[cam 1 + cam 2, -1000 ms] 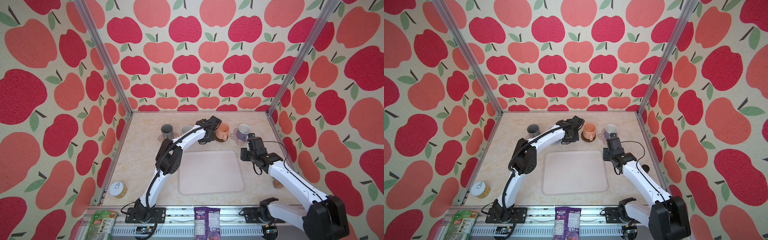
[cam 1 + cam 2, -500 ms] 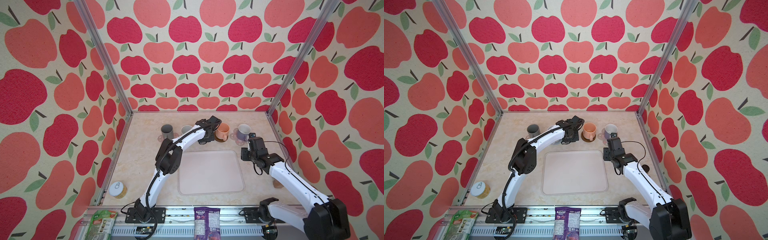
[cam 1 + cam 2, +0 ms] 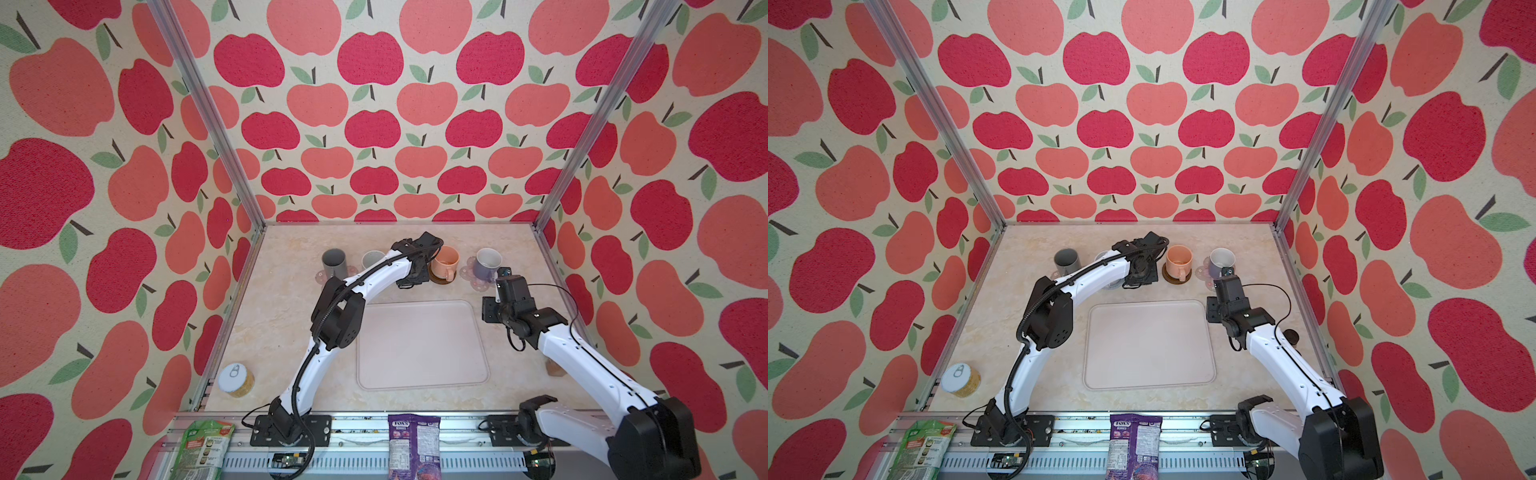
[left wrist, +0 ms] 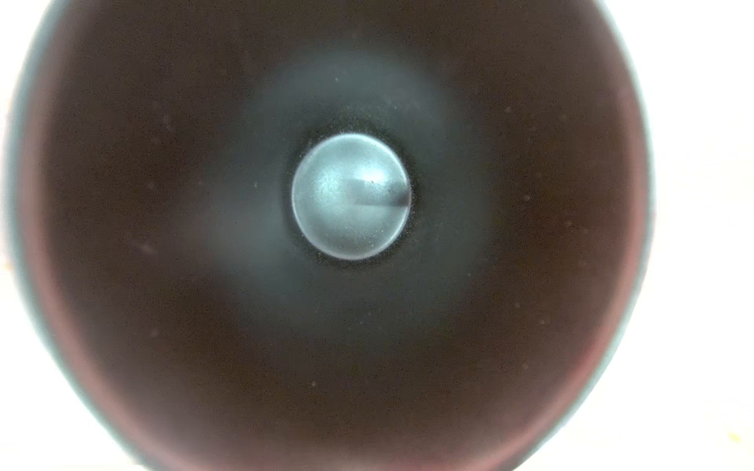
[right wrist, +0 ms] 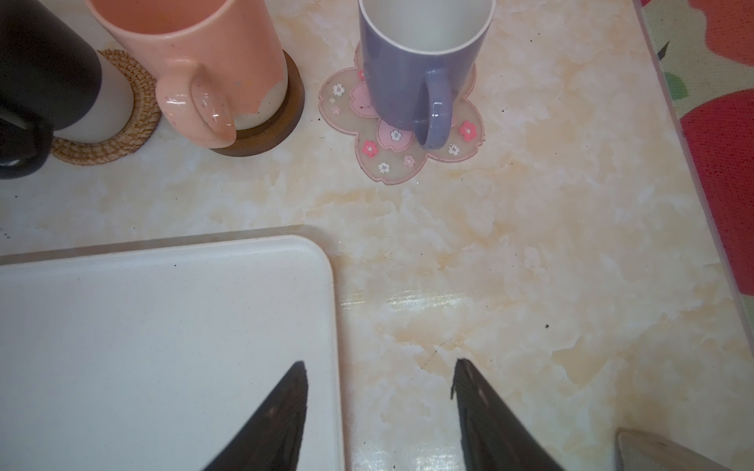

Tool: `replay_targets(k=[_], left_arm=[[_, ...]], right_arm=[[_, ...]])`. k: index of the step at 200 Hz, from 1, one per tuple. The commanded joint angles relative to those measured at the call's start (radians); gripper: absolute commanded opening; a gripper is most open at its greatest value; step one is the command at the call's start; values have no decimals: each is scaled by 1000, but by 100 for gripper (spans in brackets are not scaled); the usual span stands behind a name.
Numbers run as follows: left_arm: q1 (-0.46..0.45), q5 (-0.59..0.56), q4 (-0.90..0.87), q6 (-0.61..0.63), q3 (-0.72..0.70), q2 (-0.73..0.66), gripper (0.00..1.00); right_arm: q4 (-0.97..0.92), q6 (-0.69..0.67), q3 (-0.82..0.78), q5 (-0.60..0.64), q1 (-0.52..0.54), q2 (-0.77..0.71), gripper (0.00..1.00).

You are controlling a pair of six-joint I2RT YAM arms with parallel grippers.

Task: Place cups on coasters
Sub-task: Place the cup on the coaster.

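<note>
My left gripper (image 3: 411, 276) hangs over the black cup (image 5: 41, 53), which stands on the rattan coaster (image 5: 122, 134). The left wrist view looks straight down into that cup's dark inside (image 4: 351, 195), and the fingers are hidden. The peach cup (image 3: 445, 262) stands on the dark brown coaster (image 5: 281, 126). The lavender cup (image 5: 408, 61) sits on a pink flower coaster (image 5: 391, 163), and the grey cup (image 3: 334, 262) on another (image 3: 321, 277). The left arm mostly hides the white cup (image 3: 372, 258). My right gripper (image 5: 379, 367) is open and empty, near the lavender cup.
A large pale tray (image 3: 419, 345) lies in the middle, with its far right corner under my right gripper. A yellow can (image 3: 236, 380) stands front left. A green bag (image 3: 203, 449) and a purple bag (image 3: 413, 444) lie on the front rail. Patterned walls close in three sides.
</note>
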Motion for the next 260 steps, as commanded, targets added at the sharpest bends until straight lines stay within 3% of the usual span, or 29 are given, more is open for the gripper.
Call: replay_targets(k=[1, 190, 211, 238, 260], left_arm=[[-13, 24, -70, -22, 3, -22, 0], [-21, 61, -106, -16, 22, 12, 0], [-23, 43, -100, -4, 17, 7, 6], [-22, 23, -99, 4, 18, 1, 22], [-19, 26, -97, 8, 17, -3, 26]], right_arm=[[7, 19, -16, -11, -7, -10, 60], [12, 35, -25, -20, -9, -18, 61], [11, 34, -24, -18, -9, -19, 61], [10, 36, -21, -19, -10, -18, 61], [5, 35, -16, -18, -10, -20, 61]])
